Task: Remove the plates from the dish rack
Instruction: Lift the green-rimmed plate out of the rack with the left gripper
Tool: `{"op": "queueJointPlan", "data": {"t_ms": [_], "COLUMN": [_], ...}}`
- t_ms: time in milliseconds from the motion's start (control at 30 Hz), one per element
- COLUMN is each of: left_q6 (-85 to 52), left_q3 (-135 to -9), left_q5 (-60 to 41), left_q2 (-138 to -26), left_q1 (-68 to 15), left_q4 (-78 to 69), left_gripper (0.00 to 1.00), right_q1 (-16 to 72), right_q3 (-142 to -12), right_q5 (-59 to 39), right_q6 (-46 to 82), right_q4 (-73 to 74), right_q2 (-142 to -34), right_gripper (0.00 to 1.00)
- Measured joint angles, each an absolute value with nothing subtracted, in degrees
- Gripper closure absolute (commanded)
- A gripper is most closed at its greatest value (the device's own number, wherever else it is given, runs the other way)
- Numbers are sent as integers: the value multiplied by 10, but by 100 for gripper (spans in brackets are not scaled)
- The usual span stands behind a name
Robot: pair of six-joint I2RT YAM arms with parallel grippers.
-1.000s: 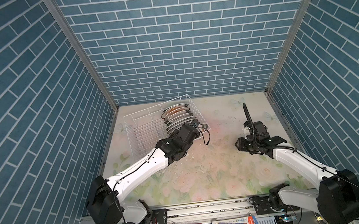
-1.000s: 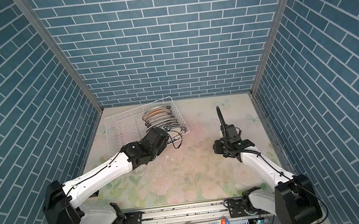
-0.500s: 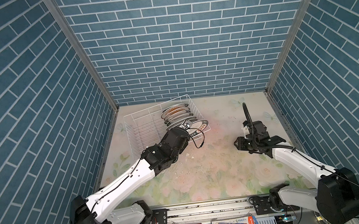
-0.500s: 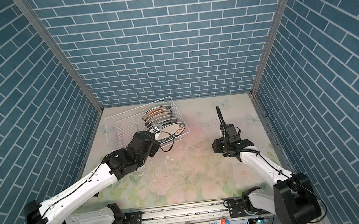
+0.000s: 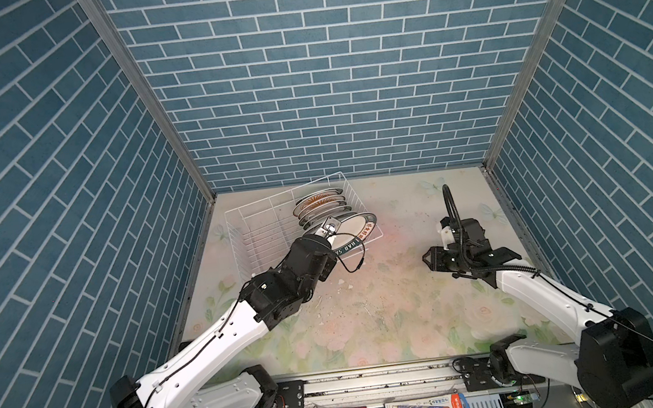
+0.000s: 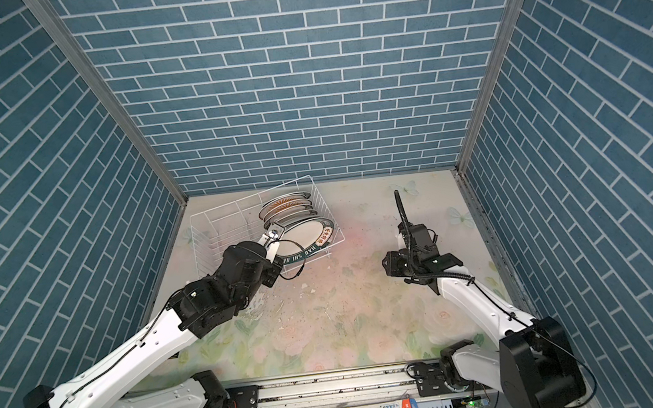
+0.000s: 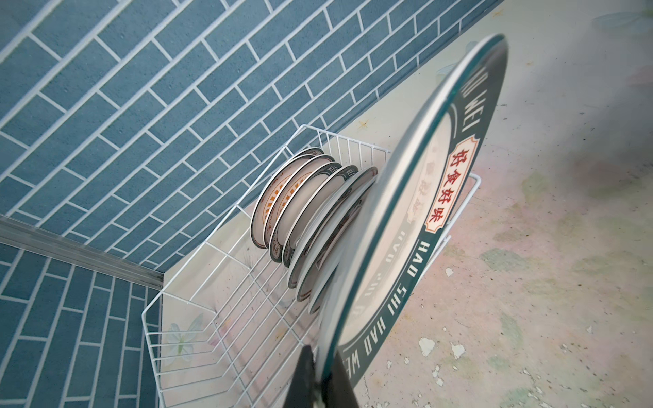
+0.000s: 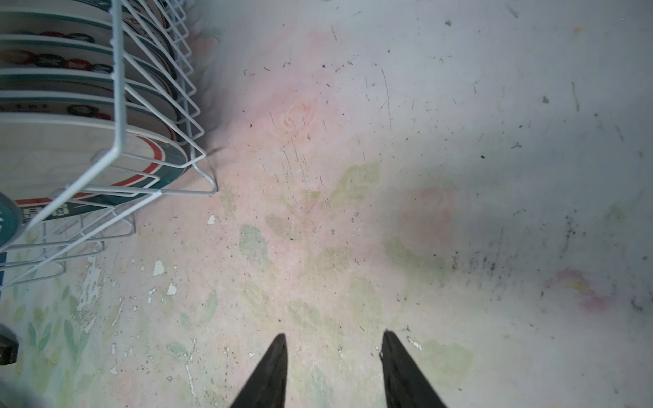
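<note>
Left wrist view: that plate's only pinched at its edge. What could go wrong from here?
1. The left gripper bites only the rim of the held plate, which is large and tilted; it could pivot or slip out.
2. It hangs close over the wire edge of the dish rack and the racked plates; swinging it out may clip them.

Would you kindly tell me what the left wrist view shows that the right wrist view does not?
Only the left wrist view shows the left gripper shut on the rim of a green-rimmed plate, with its lettering legible, and the brick wall. Only the right wrist view shows the right gripper, open with nothing between its jaws. Both show the dish rack, its row of upright plates and the floral table.
</note>
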State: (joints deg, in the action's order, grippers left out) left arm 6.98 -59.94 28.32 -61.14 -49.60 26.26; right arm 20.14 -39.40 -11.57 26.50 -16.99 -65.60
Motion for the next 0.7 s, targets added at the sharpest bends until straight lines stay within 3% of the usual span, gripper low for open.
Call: {"op": "queueJointPlan", "data": {"t_ms": [700], "left_q6": [47], "left_q3": [-600], "left_q5": [230], "left_q2": [-601], "left_q1": [-499], "left_q4": [277], "left_gripper": [100], "right_q1": [201], "right_q3": [-394], "right_q5": [-123], "right_q6": [265], "right_q4": [-163], "right_q2": [-627], "right_gripper": [55]}}
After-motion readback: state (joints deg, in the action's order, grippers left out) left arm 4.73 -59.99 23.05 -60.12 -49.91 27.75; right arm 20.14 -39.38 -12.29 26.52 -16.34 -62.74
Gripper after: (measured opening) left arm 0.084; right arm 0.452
